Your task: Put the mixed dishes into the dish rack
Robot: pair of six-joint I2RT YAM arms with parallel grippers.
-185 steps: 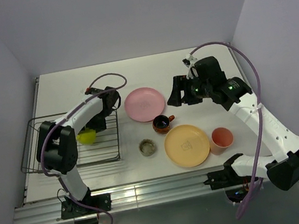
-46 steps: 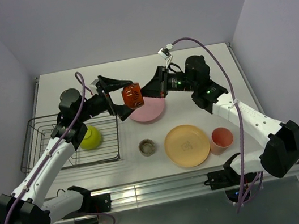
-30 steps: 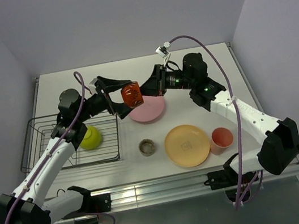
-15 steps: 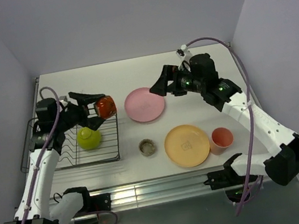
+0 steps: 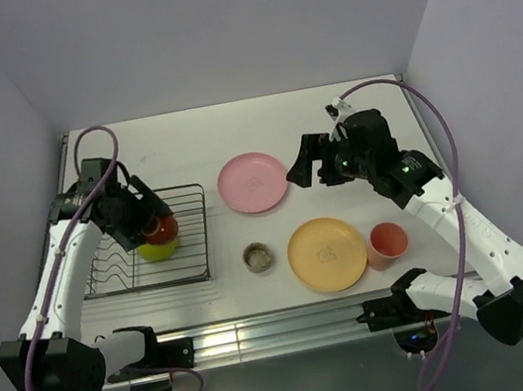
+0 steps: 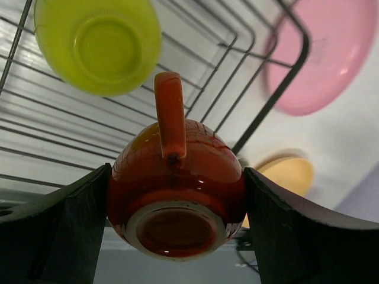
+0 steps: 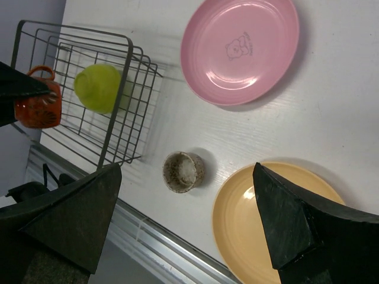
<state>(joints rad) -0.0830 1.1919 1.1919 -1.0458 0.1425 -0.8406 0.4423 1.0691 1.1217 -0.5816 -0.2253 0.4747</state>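
My left gripper [image 5: 151, 224] is shut on the small red-orange bowl [image 5: 160, 229] and holds it over the dish rack [image 5: 198, 236], just above the lime-green bowl [image 5: 153, 251] that lies in it. In the left wrist view the red-orange bowl [image 6: 177, 189] sits between both fingers, handle pointing away, with the lime-green bowl [image 6: 98, 44] below on the rack wires [image 6: 278, 89]. My right gripper [image 5: 303, 170] is open and empty, above the table beside the pink plate [image 5: 253, 182]. The yellow-orange plate [image 5: 326, 253], salmon-pink cup [image 5: 387, 243] and tiny beige-grey cup [image 5: 258, 256] stand on the table.
In the right wrist view my open right gripper [image 7: 188, 180] hangs beside the pink plate, with the yellow-orange plate [image 7: 272, 219] and beige-grey cup in view. The rack [image 7: 127, 56] stands at the table's left side, near the wall. The table's metal front rail [image 5: 264, 330] runs along the near edge.
The red-orange bowl passed from my right gripper to my left. My left gripper then carried it left and down over the rack, next to the lime-green bowl. My right arm drew back, open.
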